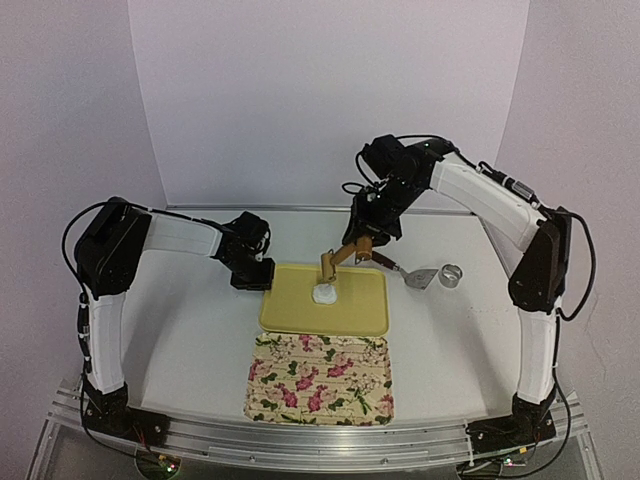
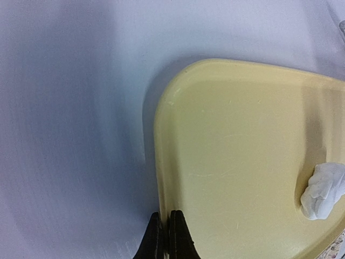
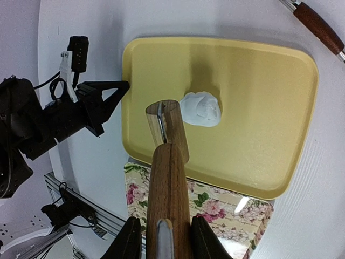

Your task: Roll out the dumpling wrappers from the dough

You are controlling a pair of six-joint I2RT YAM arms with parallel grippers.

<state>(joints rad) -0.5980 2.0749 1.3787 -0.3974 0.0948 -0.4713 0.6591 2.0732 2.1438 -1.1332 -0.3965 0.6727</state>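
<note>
Right gripper: partly open, fingers clamped on the wooden shaft of the rolling pin; the grip sits at the pin's near end.
Rolling pin: slanted down toward the tray, with its far end just beside the dough; contact cannot be confirmed.
Dough: one thick white lump, not flattened, near the middle of the yellow tray; no wrappers formed yet.
Left gripper: closed on the yellow tray's left rim.
Step in hand: judged to be the first pass of the pin over the lump.
Procedure: bring the pin level, set it on the crown of the lump, press, then travel along the tray's long side. A slanted pin is likely to gouge rather than spread. Brace the rim with the left tips so the tray does not slide.
Periphery: floral tray just in front of the yellow tray; ring cutter and scraper to the right on the table.
</note>
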